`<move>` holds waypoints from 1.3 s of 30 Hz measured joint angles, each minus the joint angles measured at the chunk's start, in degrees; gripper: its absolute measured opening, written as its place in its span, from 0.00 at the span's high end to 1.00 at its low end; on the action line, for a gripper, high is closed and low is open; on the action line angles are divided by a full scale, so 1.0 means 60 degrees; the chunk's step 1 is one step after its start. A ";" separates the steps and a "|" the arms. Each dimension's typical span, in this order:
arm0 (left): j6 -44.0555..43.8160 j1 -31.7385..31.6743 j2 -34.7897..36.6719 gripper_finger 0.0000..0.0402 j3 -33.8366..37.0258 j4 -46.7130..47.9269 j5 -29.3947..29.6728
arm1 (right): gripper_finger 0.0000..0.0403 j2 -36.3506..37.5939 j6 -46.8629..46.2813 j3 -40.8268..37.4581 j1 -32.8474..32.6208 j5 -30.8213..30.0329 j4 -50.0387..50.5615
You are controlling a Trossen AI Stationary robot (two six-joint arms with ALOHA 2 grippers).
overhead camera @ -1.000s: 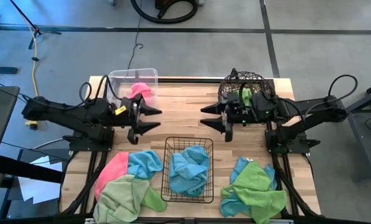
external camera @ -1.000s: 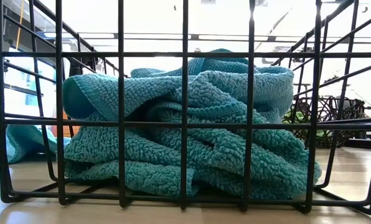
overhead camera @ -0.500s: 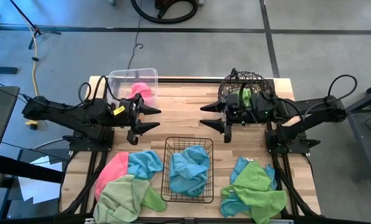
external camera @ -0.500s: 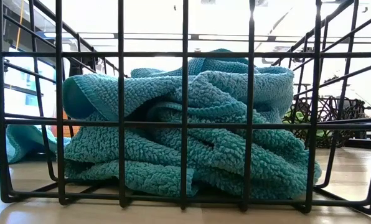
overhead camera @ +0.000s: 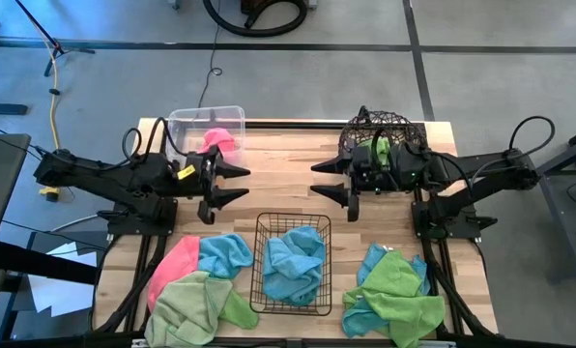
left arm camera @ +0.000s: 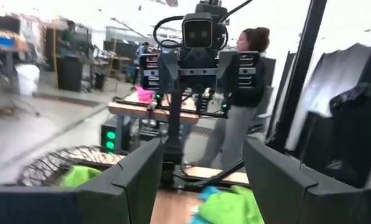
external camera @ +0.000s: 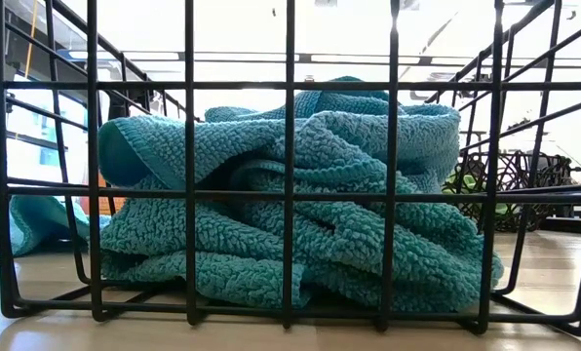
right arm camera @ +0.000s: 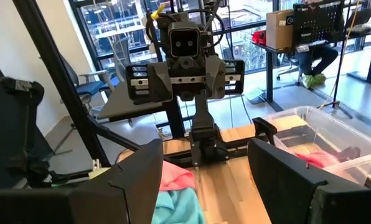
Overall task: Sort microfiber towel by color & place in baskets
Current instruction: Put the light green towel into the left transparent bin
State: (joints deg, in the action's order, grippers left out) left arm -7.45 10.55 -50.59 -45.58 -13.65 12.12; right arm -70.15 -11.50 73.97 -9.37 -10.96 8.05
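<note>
A black wire-grid basket [overhead camera: 269,290] at the table's near middle holds a light blue towel [overhead camera: 295,263], which fills the low view [external camera: 300,195]. A clear tub [overhead camera: 187,124] at the far left holds a pink towel [overhead camera: 216,141]. A round dark wire basket [overhead camera: 404,130] at the far right holds a green towel [overhead camera: 375,147]. Loose piles lie near left, pink [overhead camera: 175,261], blue [overhead camera: 224,253] and green [overhead camera: 197,307], and near right, green [overhead camera: 404,295] over blue [overhead camera: 372,259]. My left gripper [overhead camera: 245,184] and right gripper [overhead camera: 315,180] hover open above the table's middle, facing each other, holding nothing.
Bare wood lies between the two grippers and the black basket's far rim [overhead camera: 293,217]. Cables and a dark hoop lie on the floor beyond the table. A person [left arm camera: 241,106] stands in the room behind the right arm [left arm camera: 195,62].
</note>
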 joint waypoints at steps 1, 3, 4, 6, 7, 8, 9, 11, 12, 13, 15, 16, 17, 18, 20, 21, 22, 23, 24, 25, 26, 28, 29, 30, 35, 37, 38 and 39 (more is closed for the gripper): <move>-0.0368 0.0000 0.0000 0.47 0.0000 0.0004 -0.0173 | 0.42 0.0000 -0.0067 0.0000 0.0000 0.0000 0.0000; -0.1221 0.0000 0.0000 0.47 0.0000 0.0002 -0.0841 | 0.42 0.0000 -0.0241 0.0000 0.0000 0.0000 0.0001; -0.1693 0.0001 0.0000 0.47 0.0000 0.0004 -0.1286 | 0.42 0.0000 -0.0267 0.0000 0.0000 0.0000 0.0000; -0.2724 0.0042 0.0000 0.47 0.0000 0.0011 -0.2088 | 0.42 0.0000 -0.0321 0.0000 0.0000 0.0000 0.0000; -0.3244 0.0131 0.0000 0.47 0.0000 0.0039 -0.2410 | 0.42 0.0000 -0.0329 0.0000 0.0000 0.0000 0.0002; -0.3698 0.0295 0.0003 0.47 -0.0005 0.0101 -0.2662 | 0.42 0.0000 -0.0329 0.0000 0.0000 0.0000 0.0001; -0.4069 0.0506 0.0004 0.47 -0.0012 0.0231 -0.2802 | 0.42 0.0000 -0.0336 0.0000 0.0000 0.0000 0.0000; -0.4620 0.1034 0.0004 0.47 -0.0015 0.0691 -0.2911 | 0.42 0.0000 -0.0475 0.0000 0.0000 0.0000 0.0000; -0.4890 0.1340 0.0003 0.47 -0.0015 0.0949 -0.2905 | 0.42 0.0000 -0.0553 0.0000 0.0000 0.0000 0.0000; -0.5177 0.1673 0.0000 0.47 -0.0015 0.1214 -0.2847 | 0.42 0.0000 -0.0610 0.0000 0.0000 0.0000 0.0000; -0.5857 0.2386 -0.0046 0.47 -0.0018 0.1752 -0.2545 | 0.42 0.0000 -0.0610 0.0000 0.0000 0.0000 0.0000; -0.6241 0.2755 -0.0085 0.47 -0.0018 0.2035 -0.2349 | 0.42 0.0000 -0.0611 0.0000 0.0000 0.0000 0.0003; -0.6622 0.3167 -0.0144 0.47 -0.0015 0.2317 -0.2148 | 0.42 0.0000 -0.0607 0.0000 0.0000 0.0000 0.0004; -0.6935 0.3550 -0.0223 0.48 -0.0036 0.2597 -0.1934 | 0.42 0.0000 -0.0601 0.0000 0.0000 0.0000 0.0004; -0.7517 0.4290 -0.0471 0.49 -0.0322 0.3551 -0.1488 | 0.42 0.0000 -0.0584 0.0000 0.0000 0.0000 0.0007; -0.7822 0.4651 -0.0647 0.50 -0.0540 0.4135 -0.1370 | 0.42 0.0000 -0.0583 0.0000 0.0000 0.0000 0.0007; -0.8062 0.4977 -0.0867 0.51 -0.0811 0.4757 -0.1327 | 0.42 0.0000 -0.0569 0.0000 0.0001 0.0000 0.0011; -0.8262 0.5297 -0.1117 0.53 -0.1108 0.5354 -0.1330 | 0.42 0.0000 -0.0489 0.0000 0.0018 0.0000 0.0018; -0.8452 0.5576 -0.1398 0.54 -0.1442 0.6015 -0.1344 | 0.42 0.0000 -0.0392 0.0000 0.0039 0.0000 0.0036; -0.8585 0.5842 -0.1678 0.55 -0.1787 0.6685 -0.1417 | 0.42 0.0000 -0.0288 0.0000 0.0060 0.0000 0.0043; -0.8650 0.6098 -0.1974 0.57 -0.2133 0.7334 -0.1509 | 0.42 0.0000 -0.0244 0.0000 0.0063 -0.0004 0.0047; -0.8652 0.6560 -0.2535 0.59 -0.2721 0.8657 -0.1665 | 0.42 0.0000 -0.0146 0.0000 0.0119 -0.0055 0.0047; -0.8657 0.6770 -0.2800 0.60 -0.2954 0.9333 -0.1661 | 0.42 0.0000 -0.0067 0.0000 0.0150 -0.0102 0.0047; -0.8662 0.6946 -0.3040 0.61 -0.3103 0.9893 -0.1661 | 0.42 0.0000 -0.0028 0.0000 0.0189 -0.0103 0.0047; -0.9304 0.7754 -0.4044 0.61 -0.3140 1.1384 -0.1659 | 0.42 0.0000 -0.0016 0.0000 0.0414 -0.0117 0.0051; -0.9706 0.7973 -0.4424 0.60 -0.3136 1.1636 -0.1700 | 0.42 0.0000 -0.0007 0.0000 0.0465 -0.0117 0.0066; -0.9782 0.8066 -0.4589 0.59 -0.3133 1.1643 -0.1737 | 0.42 0.0000 -0.0005 0.0000 0.0466 -0.0127 0.0115; -0.9801 0.8145 -0.4713 0.58 -0.3133 1.1611 -0.1774 | 0.42 0.0000 -0.0005 0.0000 0.0466 -0.0127 0.0178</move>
State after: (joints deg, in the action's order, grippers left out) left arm -66.26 59.42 -78.87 -64.38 56.02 1.48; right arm -70.15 -11.53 73.97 -6.57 -11.73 9.12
